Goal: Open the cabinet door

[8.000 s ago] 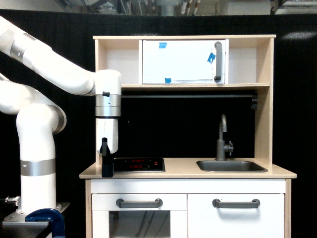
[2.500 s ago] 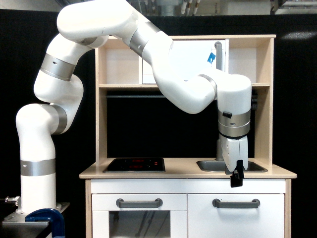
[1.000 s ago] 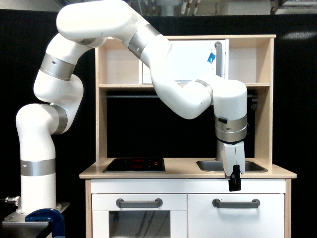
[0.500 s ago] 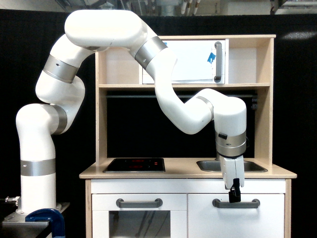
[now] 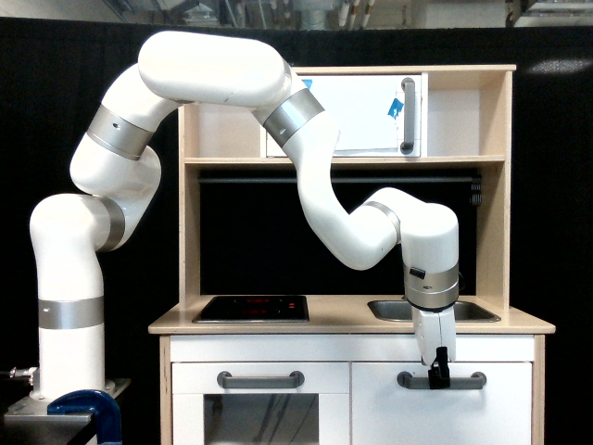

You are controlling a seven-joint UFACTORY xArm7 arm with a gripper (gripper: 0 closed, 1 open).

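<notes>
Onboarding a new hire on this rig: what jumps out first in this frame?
The big white arm dominates, arching from its base on the exterior view's left across the toy kitchen. Its gripper points down at the grey bar handle of the cabinet door at lower right, which looks shut; whether the jaws have closed on the bar cannot be told. Next, the upper white door with blue tape bits.

A pale wooden worktop runs across the toy kitchen above the lower doors. Set into it toward 9 o'clock is a black hob with red markings; toward 3 o'clock sits a grey sink, partly hidden by the arm. A grey faucet stands at the sink's 12 o'clock edge, mostly hidden. Higher up, a wooden shelf spans the frame.
</notes>
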